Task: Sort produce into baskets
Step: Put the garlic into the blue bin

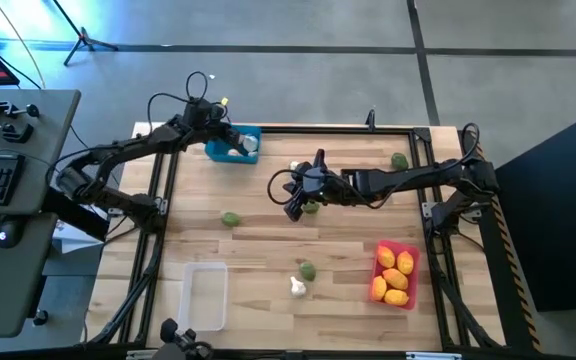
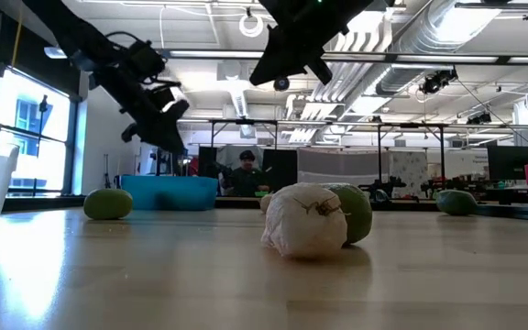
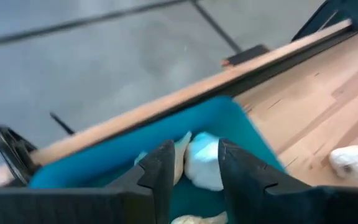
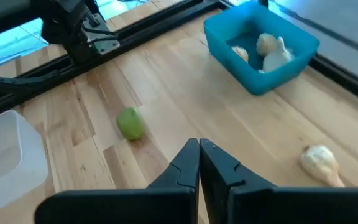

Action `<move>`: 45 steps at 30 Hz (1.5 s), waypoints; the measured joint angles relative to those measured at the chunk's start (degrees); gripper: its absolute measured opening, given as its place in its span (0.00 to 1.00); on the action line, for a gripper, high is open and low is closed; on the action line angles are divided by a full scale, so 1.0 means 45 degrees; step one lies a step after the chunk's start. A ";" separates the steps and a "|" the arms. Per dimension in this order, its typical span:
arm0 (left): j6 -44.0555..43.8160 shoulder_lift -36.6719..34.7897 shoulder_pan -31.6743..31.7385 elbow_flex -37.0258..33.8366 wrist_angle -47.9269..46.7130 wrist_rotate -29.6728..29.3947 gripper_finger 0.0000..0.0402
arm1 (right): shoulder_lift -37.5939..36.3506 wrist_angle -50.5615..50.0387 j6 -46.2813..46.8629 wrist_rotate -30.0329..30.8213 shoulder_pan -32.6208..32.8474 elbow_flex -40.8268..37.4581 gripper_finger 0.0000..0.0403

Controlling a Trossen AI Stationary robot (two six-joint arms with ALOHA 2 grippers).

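The left gripper (image 1: 230, 140) hangs over the blue basket (image 1: 218, 150), its fingers parted, a white garlic bulb (image 3: 204, 163) lying loose just beyond the tips among others already binned. At mid-table the right gripper (image 1: 294, 208) hovers with its fingers pressed together on nothing. A green fruit (image 1: 311, 206) sits just beside those tips, making it, by judgement, this arm's nearest pick; another garlic bulb (image 1: 295, 171) lies behind its wrist.

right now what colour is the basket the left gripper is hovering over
Blue: the basket under the left gripper is blue, clearest in the right wrist view.
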 joint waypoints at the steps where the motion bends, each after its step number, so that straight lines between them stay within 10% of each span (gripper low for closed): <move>1: 0.0052 -0.0278 -0.0038 0.0000 -0.0021 -0.0011 0.25 | 0.0000 -0.0105 0.0197 -0.0010 0.0000 0.0001 0.00; 10: 0.0464 -0.2293 -0.1217 0.0000 -0.0114 0.0046 0.01 | 0.0000 -0.0958 0.1320 -0.0014 0.0290 -0.0001 0.00; 25: -0.0549 -0.3455 -0.4540 -0.2506 0.4473 -0.0403 0.00 | 0.0015 -0.1646 0.3967 -0.0007 0.1469 -0.0004 0.00; 37: -0.0176 -0.5403 -0.6762 -0.3056 0.4086 -0.0150 0.00 | 0.0019 -0.2664 0.8914 -0.1925 0.4077 -0.0004 0.01; 45: -0.1099 -0.6367 -0.7929 -0.4414 0.4164 -0.0043 0.00 | 0.0393 -0.1190 1.0081 -0.1538 0.6201 0.0001 0.19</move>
